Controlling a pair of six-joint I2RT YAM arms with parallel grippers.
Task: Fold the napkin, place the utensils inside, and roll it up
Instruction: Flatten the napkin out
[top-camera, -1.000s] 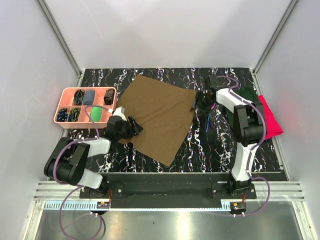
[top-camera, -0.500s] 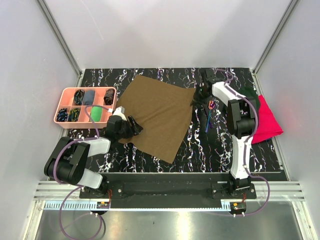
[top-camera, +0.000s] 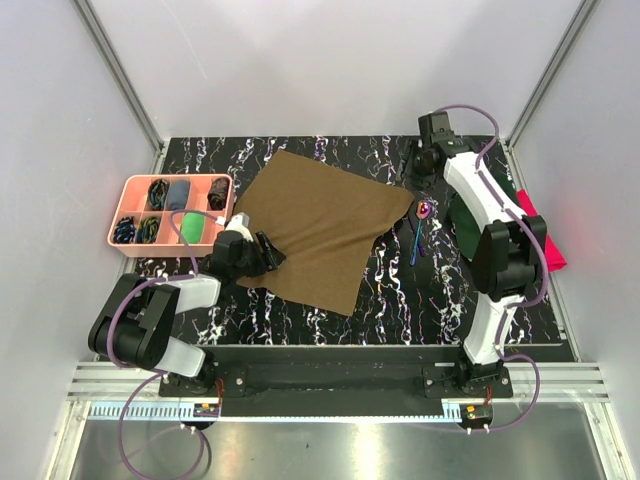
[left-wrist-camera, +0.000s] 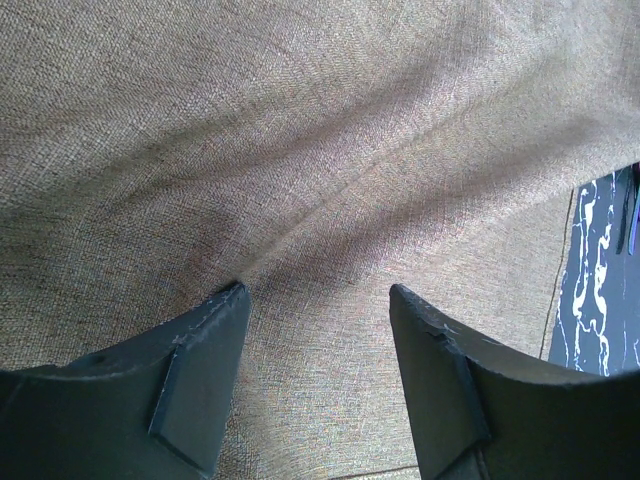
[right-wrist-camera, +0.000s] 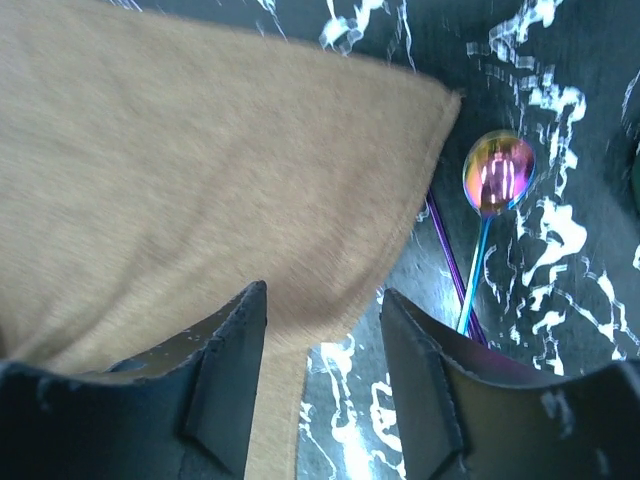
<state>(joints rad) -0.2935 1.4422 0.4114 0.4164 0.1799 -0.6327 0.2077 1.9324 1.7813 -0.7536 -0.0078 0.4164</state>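
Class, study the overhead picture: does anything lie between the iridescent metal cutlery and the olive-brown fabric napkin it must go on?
Nothing visible does. The iridescent metal cutlery lies just right of the olive-brown fabric napkin, with only bare black marbled tabletop between them.

- Napkin (left-wrist-camera: 330, 150): coarse woven cloth, matt.
- Spoon (right-wrist-camera: 497, 170): polished metal, glossy iridescent sheen.
- Table (top-camera: 430, 300): smooth black marbled surface, slight gloss.
- Tray (top-camera: 140, 180): smooth pink plastic.
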